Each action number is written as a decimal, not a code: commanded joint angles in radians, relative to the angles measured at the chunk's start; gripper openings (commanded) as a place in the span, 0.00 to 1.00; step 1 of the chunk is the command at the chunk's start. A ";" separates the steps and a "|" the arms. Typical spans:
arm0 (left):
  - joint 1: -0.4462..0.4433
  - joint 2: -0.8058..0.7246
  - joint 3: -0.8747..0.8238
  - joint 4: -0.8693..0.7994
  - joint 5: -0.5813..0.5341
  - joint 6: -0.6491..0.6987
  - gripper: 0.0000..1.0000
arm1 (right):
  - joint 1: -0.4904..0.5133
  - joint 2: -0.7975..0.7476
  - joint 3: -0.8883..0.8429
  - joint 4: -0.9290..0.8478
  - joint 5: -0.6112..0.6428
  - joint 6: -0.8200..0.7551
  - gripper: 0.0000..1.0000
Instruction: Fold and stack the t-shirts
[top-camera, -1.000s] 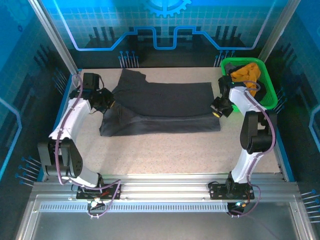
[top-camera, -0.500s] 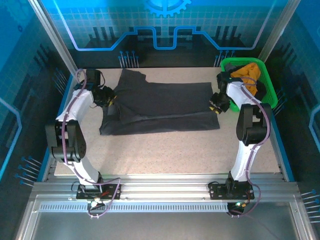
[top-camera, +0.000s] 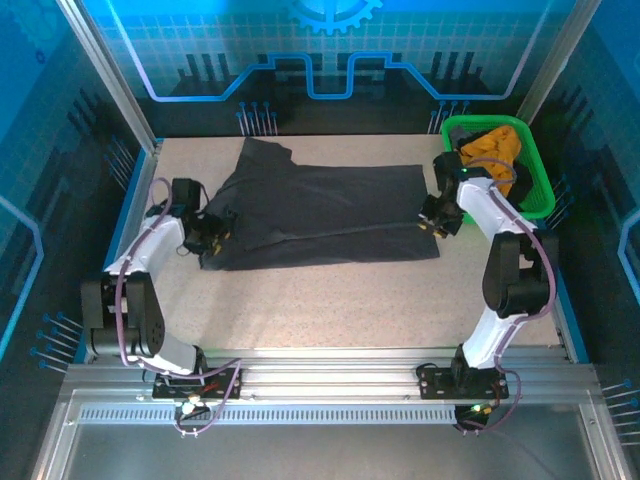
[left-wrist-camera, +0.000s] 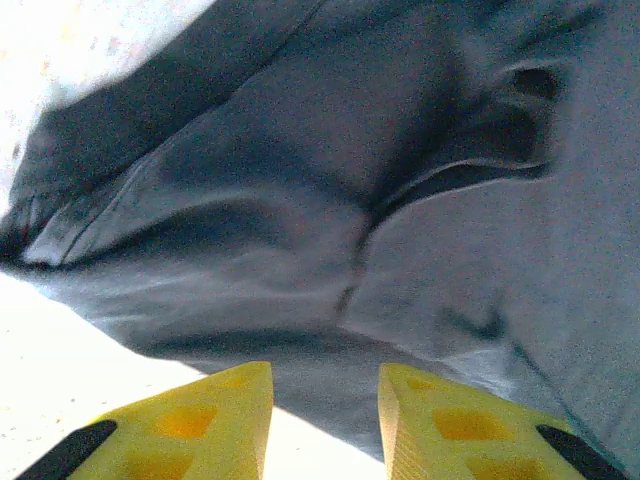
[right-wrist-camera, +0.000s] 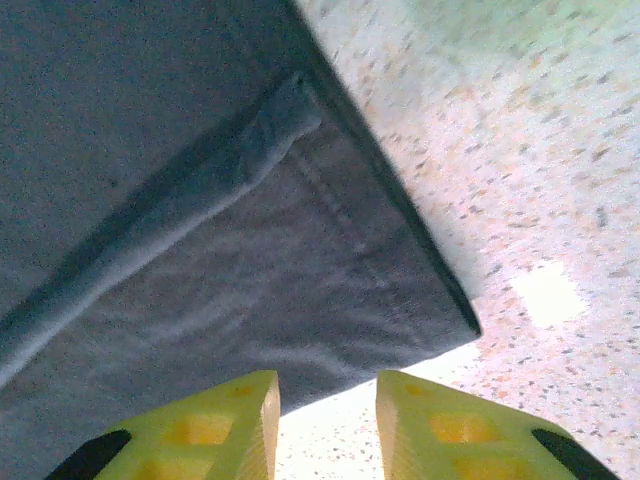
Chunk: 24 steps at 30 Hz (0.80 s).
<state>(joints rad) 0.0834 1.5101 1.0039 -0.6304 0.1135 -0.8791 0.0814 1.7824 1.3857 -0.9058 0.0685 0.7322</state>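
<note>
A dark charcoal t-shirt (top-camera: 320, 215) lies spread across the middle of the table, its upper part folded down over the lower. An orange t-shirt (top-camera: 490, 148) is bunched in the green basket. My left gripper (top-camera: 212, 232) is at the dark shirt's left edge; in the left wrist view my left gripper (left-wrist-camera: 325, 405) is open, just short of the rumpled cloth (left-wrist-camera: 330, 200), holding nothing. My right gripper (top-camera: 432, 222) is at the shirt's right edge; in the right wrist view my right gripper (right-wrist-camera: 328, 415) is open beside the shirt's corner (right-wrist-camera: 440, 320), empty.
The green plastic basket (top-camera: 535, 180) stands at the back right corner, close behind my right arm. Speckled tabletop (top-camera: 330, 300) runs between the shirt and the arm bases. Blue panels wall the table's sides and back.
Both grippers opened and let go of the dark shirt. The left gripper slid down along the shirt's left edge toward its near corner; the right one shifted only slightly.
</note>
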 joint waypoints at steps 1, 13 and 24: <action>0.013 0.045 -0.012 -0.017 0.005 -0.054 0.34 | 0.020 0.042 -0.047 0.001 -0.007 0.002 0.33; 0.059 -0.043 -0.096 -0.108 -0.113 -0.081 0.52 | -0.103 -0.090 -0.315 0.149 -0.161 0.054 0.52; 0.087 0.031 -0.149 0.004 -0.139 -0.075 0.50 | -0.138 -0.021 -0.304 0.227 -0.196 0.055 0.48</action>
<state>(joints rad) 0.1463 1.5074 0.8795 -0.6754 -0.0071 -0.9478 -0.0471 1.7203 1.0569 -0.7063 -0.1009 0.7792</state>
